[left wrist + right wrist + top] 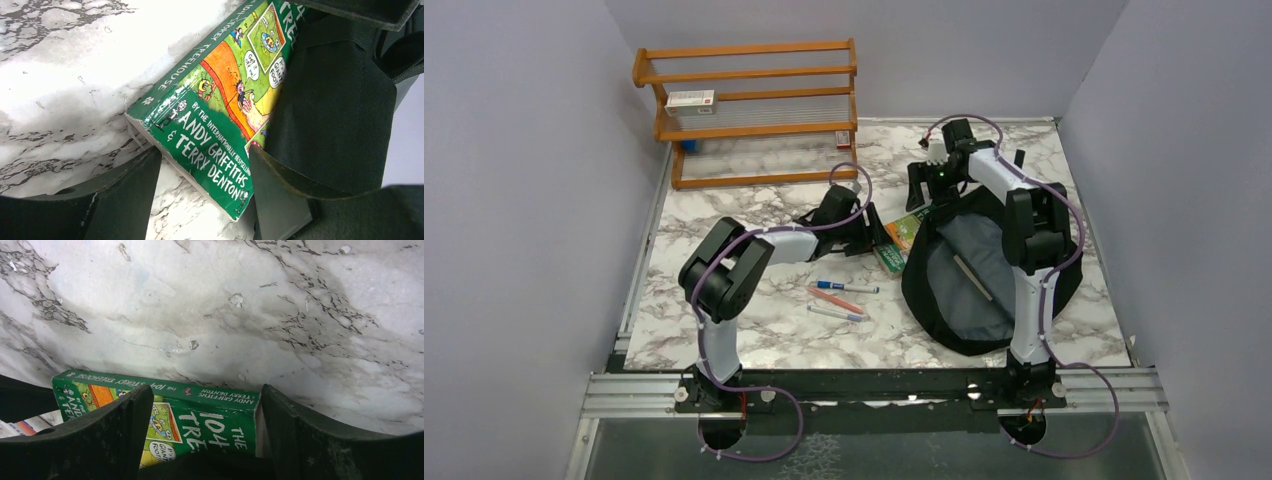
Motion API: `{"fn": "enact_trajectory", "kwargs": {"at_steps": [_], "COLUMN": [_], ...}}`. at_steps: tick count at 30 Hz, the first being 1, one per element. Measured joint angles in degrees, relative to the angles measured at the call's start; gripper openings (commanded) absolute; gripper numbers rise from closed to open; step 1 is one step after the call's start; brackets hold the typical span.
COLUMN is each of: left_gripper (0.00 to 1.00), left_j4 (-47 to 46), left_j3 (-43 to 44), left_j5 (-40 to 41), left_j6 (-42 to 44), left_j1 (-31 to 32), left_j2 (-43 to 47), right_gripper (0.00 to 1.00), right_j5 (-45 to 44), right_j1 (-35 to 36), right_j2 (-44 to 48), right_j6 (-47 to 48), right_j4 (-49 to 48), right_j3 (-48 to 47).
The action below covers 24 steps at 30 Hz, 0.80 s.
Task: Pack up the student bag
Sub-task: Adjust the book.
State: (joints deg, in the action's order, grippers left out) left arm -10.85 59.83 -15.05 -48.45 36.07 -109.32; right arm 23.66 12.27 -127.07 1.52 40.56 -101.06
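Observation:
The student bag (984, 285) is a large black backpack lying open on the right of the table, its grey lining showing. A green paperback (898, 240) lies tilted at the bag's left edge, partly under the black fabric (330, 110). My left gripper (874, 238) is open, low over the table, and its fingers straddle the book's near corner (220, 165). My right gripper (922, 192) is open above the book's far end (210, 415), one finger (300, 440) beside the book's short edge. The bag's rim (215, 467) covers the lower cover in the right wrist view.
Three pens (839, 298) lie on the marble table (754, 330) left of the bag. A wooden shelf rack (754, 110) with a small box (690, 99) stands at the back left. Grey walls enclose the table on three sides.

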Motion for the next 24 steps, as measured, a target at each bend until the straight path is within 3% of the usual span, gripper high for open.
{"fn": "enact_trajectory", "kwargs": {"at_steps": [12, 19, 24], "left_gripper": [0.67, 0.67, 0.67], "left_j4": [4.2, 6.7, 10.6], "left_j3": [-0.2, -1.2, 3.7], "left_j5": [-3.3, 1.0, 3.6], "left_j6": [0.8, 3.3, 6.4], "left_j1": [-7.7, -15.8, -18.8], "left_j2": [1.2, 3.5, 1.3], "right_gripper": [0.81, 0.81, 0.81], "right_j5": [0.0, 1.9, 3.3], "right_j1": [4.5, 9.3, 11.3], "right_j2": [-2.0, -3.5, -3.7], "right_j6": [-3.0, -6.0, -6.9], "right_j4": [-3.4, -3.6, -3.1], "right_j3": [-3.6, -6.1, -4.3]}}
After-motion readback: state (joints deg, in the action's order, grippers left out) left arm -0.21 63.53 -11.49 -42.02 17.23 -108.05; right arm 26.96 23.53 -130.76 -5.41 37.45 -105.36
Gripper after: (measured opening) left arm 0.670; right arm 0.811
